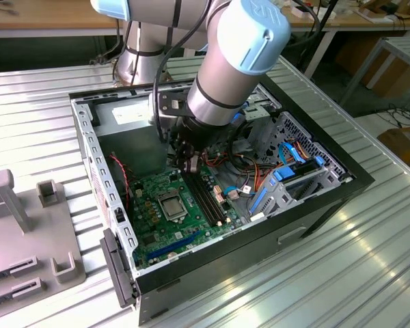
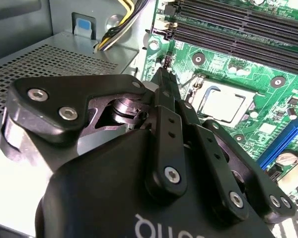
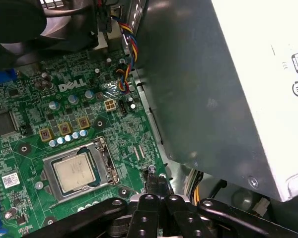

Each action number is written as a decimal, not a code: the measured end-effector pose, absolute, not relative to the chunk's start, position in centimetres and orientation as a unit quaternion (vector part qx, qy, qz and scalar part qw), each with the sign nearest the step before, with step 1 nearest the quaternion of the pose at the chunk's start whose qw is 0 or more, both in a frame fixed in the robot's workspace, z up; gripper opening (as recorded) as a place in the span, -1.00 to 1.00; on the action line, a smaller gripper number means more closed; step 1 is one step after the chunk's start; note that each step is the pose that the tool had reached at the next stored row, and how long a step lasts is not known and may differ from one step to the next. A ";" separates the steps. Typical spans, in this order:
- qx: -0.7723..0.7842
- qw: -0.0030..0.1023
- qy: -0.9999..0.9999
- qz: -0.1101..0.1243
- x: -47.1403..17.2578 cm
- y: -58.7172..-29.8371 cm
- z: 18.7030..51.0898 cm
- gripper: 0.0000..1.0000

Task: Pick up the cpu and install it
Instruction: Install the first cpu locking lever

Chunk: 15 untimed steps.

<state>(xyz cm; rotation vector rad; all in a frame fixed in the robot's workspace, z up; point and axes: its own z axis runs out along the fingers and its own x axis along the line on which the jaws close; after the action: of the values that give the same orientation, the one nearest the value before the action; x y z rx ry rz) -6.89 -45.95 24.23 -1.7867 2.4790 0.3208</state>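
The cpu (image 3: 73, 172), a flat square with a dull silver top, is seated in the metal-framed socket (image 3: 107, 163) on the green motherboard (image 3: 79, 136). The black end effector (image 2: 165, 79) is closed together, empty, beside it.

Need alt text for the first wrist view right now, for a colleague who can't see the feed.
The cpu, a shiny silver square, sits in its metal-framed socket on the green motherboard. The black gripper is beside the socket, fingers together, holding nothing. A grey power supply box stands next to the board.
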 end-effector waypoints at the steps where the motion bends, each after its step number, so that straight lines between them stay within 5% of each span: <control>1: -0.583 0.035 0.805 0.104 -6.9 -45.9 24.3 -0.79; 10: -0.614 0.035 0.782 0.102 -6.9 -45.9 24.6 -0.79; 15: -0.634 0.025 0.768 0.093 -7.2 -45.9 24.6 -0.79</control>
<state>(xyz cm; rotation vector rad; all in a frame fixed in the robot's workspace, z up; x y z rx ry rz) -7.18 -45.95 24.58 -1.9590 2.3740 0.2884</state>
